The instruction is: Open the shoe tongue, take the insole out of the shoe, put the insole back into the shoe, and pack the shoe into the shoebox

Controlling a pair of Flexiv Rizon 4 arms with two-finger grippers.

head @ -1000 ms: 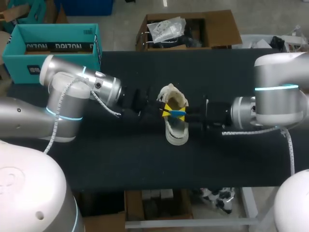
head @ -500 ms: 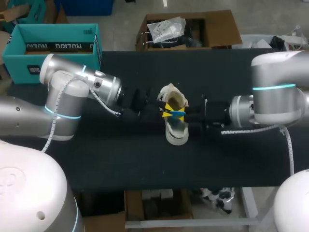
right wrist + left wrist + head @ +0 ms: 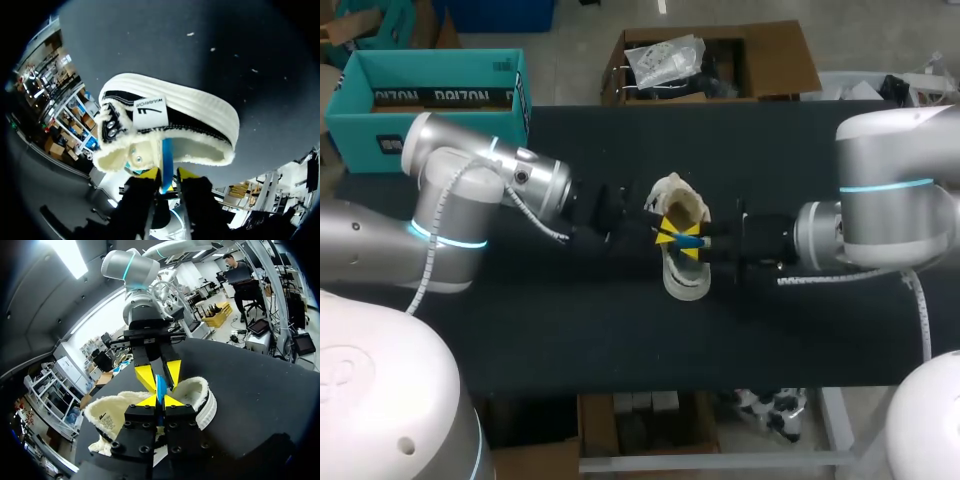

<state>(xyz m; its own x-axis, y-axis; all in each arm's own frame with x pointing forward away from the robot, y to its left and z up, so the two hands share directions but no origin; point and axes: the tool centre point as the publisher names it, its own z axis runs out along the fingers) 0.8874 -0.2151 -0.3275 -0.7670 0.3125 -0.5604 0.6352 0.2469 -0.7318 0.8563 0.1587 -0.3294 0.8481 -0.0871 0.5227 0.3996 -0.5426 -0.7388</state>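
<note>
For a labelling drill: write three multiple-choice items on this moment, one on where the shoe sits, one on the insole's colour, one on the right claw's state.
1. Where on the table is the shoe?
A. Far left corner.
B. The middle, between the left claw and the right claw.
C. Near edge.

2. The insole's colour?
A. Blue.
B. Red.
C. Green.

3. The right claw's state?
A. Open above bare table.
B. Shut on the shoe's sole.
C. Shut on the insole.

Answers:
1 B, the head view shows it centred between the arms.
2 A, a blue strip rises from the shoe's opening.
3 C, both yellow tips press the insole from two sides.
</note>
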